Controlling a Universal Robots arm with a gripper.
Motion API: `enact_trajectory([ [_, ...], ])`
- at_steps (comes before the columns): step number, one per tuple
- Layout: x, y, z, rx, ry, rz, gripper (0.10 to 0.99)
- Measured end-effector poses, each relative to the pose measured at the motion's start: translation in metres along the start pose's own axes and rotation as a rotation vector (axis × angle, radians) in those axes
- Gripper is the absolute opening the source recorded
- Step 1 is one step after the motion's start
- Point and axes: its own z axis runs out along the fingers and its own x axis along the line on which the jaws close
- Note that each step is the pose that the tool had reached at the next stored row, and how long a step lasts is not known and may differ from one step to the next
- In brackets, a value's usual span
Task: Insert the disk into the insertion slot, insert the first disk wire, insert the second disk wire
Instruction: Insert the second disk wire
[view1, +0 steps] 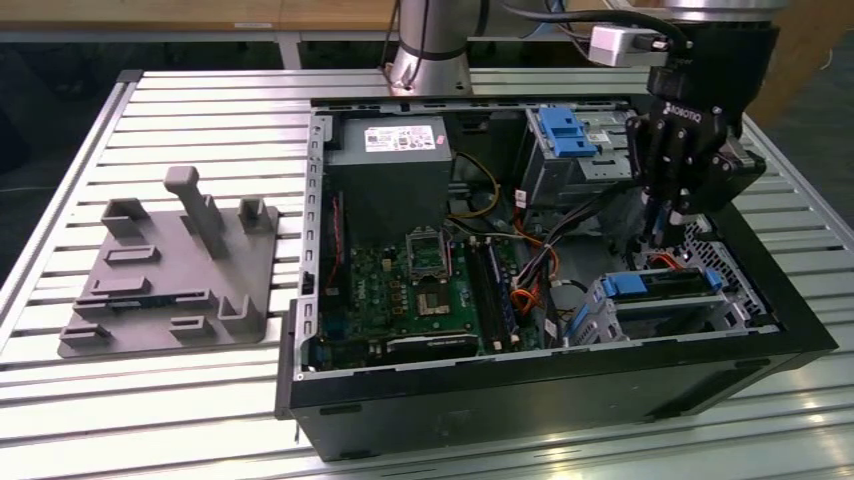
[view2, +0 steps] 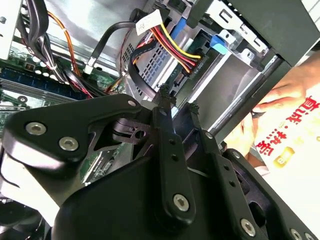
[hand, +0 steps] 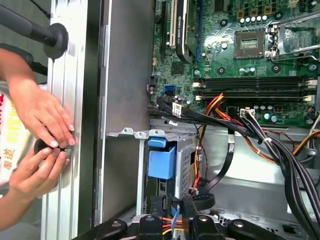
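On a slatted aluminium table (view1: 200, 100) lies an open computer case (view1: 534, 390), in the exterior view the disk (view1: 663, 287) seated in the insertion slot (view1: 667, 320) at its 4 o'clock, the gripper (view1: 657, 238) near the disk's 12 o'clock, its grip impossible to tell, while the first wrist view adds a person's hands (hand: 42, 120) at the table's edge

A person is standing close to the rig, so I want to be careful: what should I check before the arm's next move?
1. Disk seated in insertion slot: ok.
2. Tool close to the disk's wires, inside the case: ok.
3. Coloured wire plug fully home in the disk: cannot tell.
4. Person's hands away from the case: not ok, they rest on the table beside its wall.
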Motion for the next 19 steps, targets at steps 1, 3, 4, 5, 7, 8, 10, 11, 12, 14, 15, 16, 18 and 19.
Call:
enact_trajectory([
  [1,-0.0008,0.0,0.0003,0.001,0.0002,0.0,0.298],
  [3,-0.002,0.0001,0.001,0.002,0.0001,0.001,0.298],
  [4,-0.0024,0.0002,0.0012,0.004,0.0001,0.002,0.298],
  [5,-0.0026,0.0002,0.0014,0.005,0.0001,0.002,0.298],
  [7,-0.0027,0.0003,0.0015,0.01,0.0005,0.004,0.298],
  [8,-0.0028,0.0004,0.0017,0.012,0.0005,0.005,0.298],
  [10,-0.0031,0.0004,0.0021,0.013,0.0005,0.005,0.298],
  [11,-0.0031,0.0004,0.0024,0.013,0.0005,0.006,0.298],
  [12,-0.0032,0.0005,0.0026,0.012,0.0004,0.007,0.298],
  [14,-0.0033,0.0005,0.0029,0.011,-0.0002,0.009,0.298],
  [15,-0.0034,0.0005,0.003,0.011,-0.0012,0.01,0.298],
  [16,-0.0035,0.0005,0.0032,0.011,-0.0027,0.01,0.298],
  [18,-0.0036,0.0005,0.0034,0.011,-0.0076,0.011,0.298],
  [19,-0.0036,0.0005,0.0035,0.011,-0.0111,0.012,0.298],
])
